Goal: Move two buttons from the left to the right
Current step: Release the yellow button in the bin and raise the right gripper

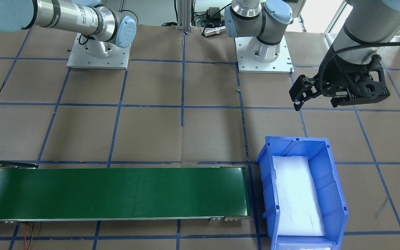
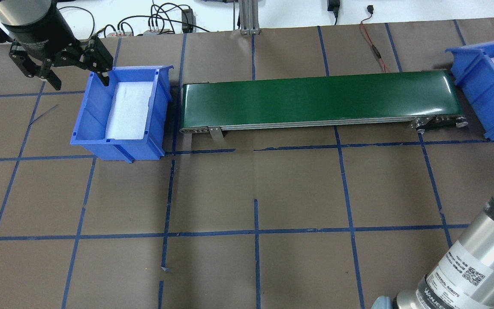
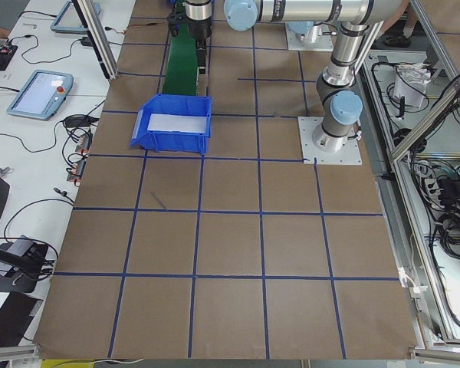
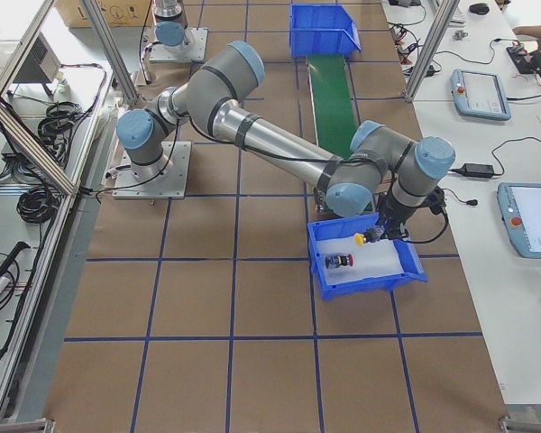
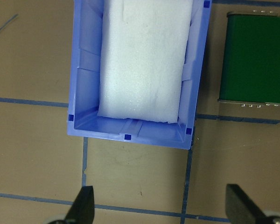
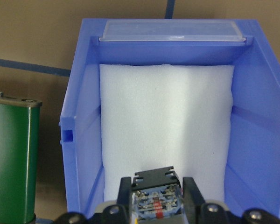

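Two blue bins stood at opposite ends of a green belt (image 1: pixel 116 192). From the front-facing camera, the left bin (image 1: pixel 329 194) held a white foam pad (image 1: pixel 297 194) and sat just beside the belt's end. The left gripper (image 1: pixel 316 100) hung above the table on the robot's side of that bin, its fingers apart. From overhead, the same gripper was spread open at the left bin's corner, and the right bin (image 2: pixel 478 86) showed at the belt's other end, cut off by the picture's edge. From the right-side camera, the right gripper (image 4: pixel 379 234) hovered over the right bin, clamped on the yellow button (image 4: pixel 362 239), which hung just above a second foam pad (image 4: pixel 383 262). The red button (image 4: pixel 341 262) lay on that pad nearer the robot-side wall, apart from the yellow one. The left wrist camera looked straight down on the left bin and its pad, with two fingertips wide apart over the table short of the bin. The right wrist camera showed two fingers closed on a black-and-grey button body above the near end of the second foam pad, its cap out of sight.
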Robot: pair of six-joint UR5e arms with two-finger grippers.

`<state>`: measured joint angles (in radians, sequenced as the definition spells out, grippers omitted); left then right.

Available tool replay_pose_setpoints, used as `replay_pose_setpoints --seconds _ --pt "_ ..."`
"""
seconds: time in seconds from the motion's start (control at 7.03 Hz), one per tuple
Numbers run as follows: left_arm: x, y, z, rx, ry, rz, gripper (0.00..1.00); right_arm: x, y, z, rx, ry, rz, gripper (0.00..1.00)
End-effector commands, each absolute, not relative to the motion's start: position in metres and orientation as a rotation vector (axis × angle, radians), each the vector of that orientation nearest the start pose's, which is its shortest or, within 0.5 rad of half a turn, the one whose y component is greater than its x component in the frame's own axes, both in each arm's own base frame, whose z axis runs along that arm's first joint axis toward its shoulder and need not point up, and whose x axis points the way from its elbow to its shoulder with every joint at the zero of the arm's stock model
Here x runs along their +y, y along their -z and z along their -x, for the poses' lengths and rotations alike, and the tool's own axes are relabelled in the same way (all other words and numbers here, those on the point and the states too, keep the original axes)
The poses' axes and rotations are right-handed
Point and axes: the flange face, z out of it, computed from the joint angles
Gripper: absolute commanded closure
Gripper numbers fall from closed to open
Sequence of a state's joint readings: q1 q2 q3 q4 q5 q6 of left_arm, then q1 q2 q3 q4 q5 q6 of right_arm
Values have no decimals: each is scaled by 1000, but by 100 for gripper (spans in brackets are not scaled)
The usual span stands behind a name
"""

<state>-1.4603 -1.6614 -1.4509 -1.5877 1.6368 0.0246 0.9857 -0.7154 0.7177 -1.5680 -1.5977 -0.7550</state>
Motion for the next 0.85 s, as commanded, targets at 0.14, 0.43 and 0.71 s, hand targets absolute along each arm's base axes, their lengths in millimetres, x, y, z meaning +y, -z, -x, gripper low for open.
replay_pose_setpoints --seconds 0.14,0.43,0.71 --pt "-542 -499 67 3072 12 133 0 -788 -275 347 3117 -21 295 91" --pt "-542 -499 67 3072 10 133 0 -796 -263 343 3106 -6 308 91" --pt "-542 -499 67 3072 12 133 0 -794 -263 345 3102 -10 303 80"
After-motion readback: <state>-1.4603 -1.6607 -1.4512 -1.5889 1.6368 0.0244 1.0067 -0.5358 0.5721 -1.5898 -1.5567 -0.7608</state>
